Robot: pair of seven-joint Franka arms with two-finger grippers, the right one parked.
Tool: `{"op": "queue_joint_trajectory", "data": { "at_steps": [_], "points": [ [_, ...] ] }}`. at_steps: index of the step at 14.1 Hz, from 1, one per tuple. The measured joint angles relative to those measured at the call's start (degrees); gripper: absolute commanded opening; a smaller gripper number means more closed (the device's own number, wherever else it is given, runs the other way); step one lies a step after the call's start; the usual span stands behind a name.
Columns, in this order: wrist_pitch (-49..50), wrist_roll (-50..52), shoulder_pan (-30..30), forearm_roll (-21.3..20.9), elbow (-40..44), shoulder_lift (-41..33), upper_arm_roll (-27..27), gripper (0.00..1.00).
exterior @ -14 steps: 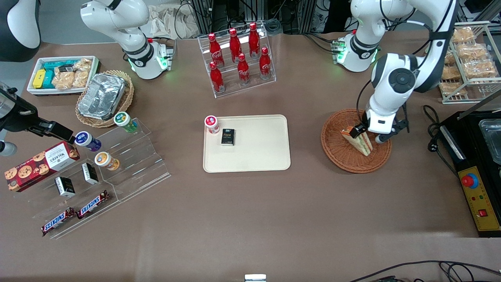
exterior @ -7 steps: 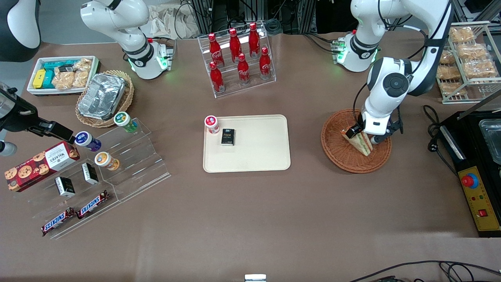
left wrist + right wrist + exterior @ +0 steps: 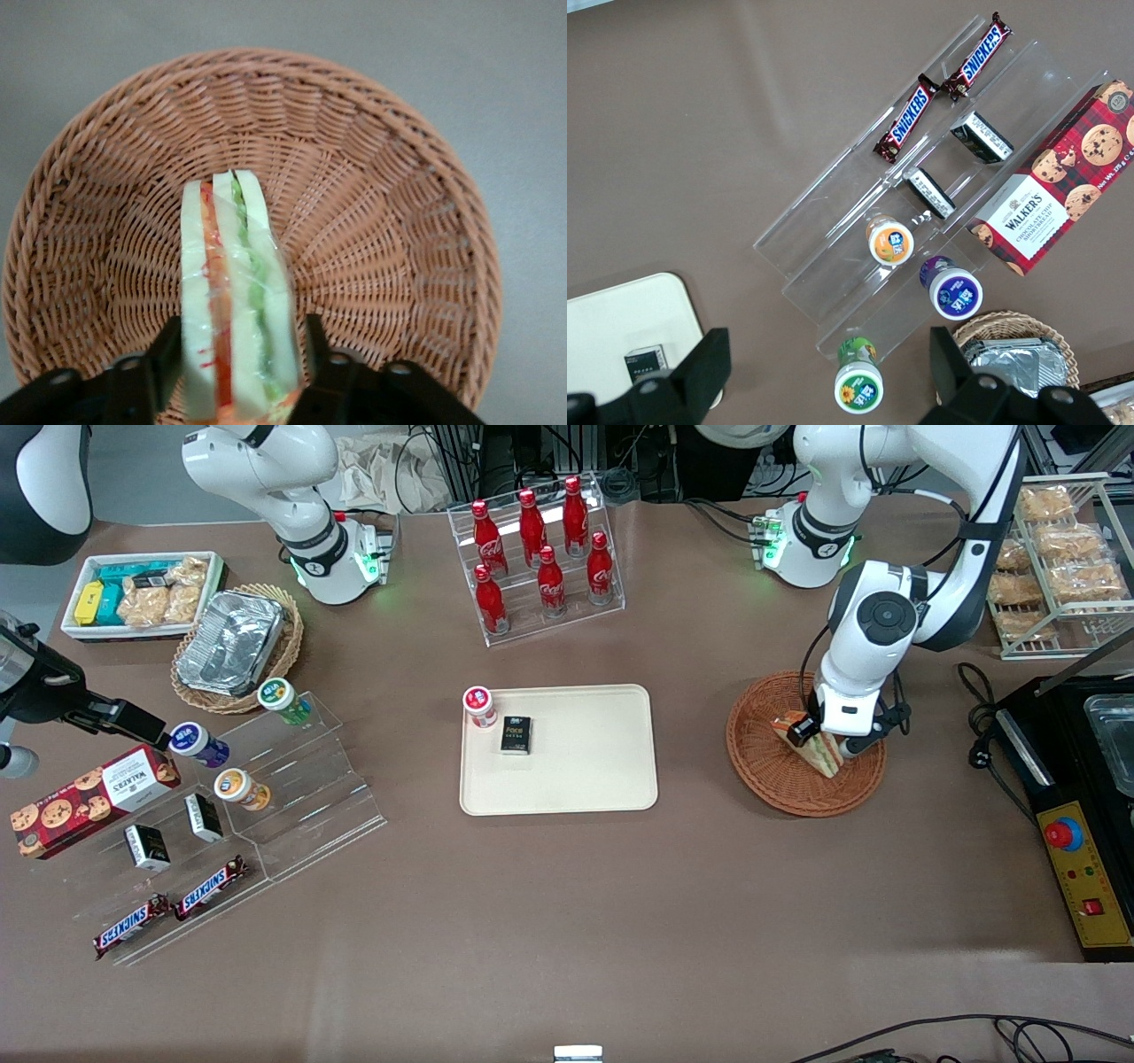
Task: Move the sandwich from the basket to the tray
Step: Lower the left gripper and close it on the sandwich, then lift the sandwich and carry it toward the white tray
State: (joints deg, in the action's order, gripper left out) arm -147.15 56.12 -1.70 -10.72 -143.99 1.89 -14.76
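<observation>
Your tray (image 3: 585, 779) sat at mid-table carrying a black box (image 3: 516, 735) and a red-capped jar (image 3: 479, 706), toward the working arm's end your gripper (image 3: 241, 382) was down inside the basket (image 3: 762, 775), fingers (image 3: 165, 359) straddling the sandwich (image 3: 232, 301), still closing towards both bread faces.

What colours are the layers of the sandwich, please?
The sandwich, between the gripper fingers: white bread, orange-red and green filling; clearest in the left wrist view.
</observation>
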Motion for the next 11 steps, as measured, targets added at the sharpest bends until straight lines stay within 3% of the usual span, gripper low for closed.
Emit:
{"op": "queue_joint_trajectory", "data": {
  "at_steps": [1, 4, 11],
  "points": [
    [0.4, 0.3, 0.0, -0.2, 0.3, -0.2, 0.0, 0.00],
    [7.0, 0.7, 0.0, -0.3, 3.5, -1.2, -0.1, 0.00],
    [36.0, 0.3, 0.1, 2.0, 24.8, -3.8, -5.1, 0.00]
  ]
}}
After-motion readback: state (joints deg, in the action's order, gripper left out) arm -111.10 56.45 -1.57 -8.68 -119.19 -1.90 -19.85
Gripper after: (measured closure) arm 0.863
